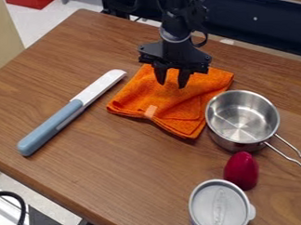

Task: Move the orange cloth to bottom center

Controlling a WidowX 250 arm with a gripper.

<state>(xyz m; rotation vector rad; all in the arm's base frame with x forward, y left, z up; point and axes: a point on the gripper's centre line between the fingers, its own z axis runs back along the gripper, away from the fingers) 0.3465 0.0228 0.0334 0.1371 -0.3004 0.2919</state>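
From where I stand, a brown wooden table fills most of the scene. A black robot arm comes in from the top edge, and its black two-finger gripper hangs down over the upper part of an orange cloth. The fingers are spread, with a clear gap and orange fabric showing between them; they hold nothing. I cannot tell whether the tips touch the fabric.

The orange cloth lies folded and fairly flat, just above the middle of the view, with a small paler patch near its lower left edge. To its left, apart from it, a knife lies at a slant, blue-grey handle toward the lower left and white blade toward the upper right.

Close against the cloth's right side stands an upright steel saucepan, its wire handle pointing to the lower right. Just below the saucepan sits a smooth, dark red egg-shaped object. Below that, near the bottom edge, is a round container with a grey lid.
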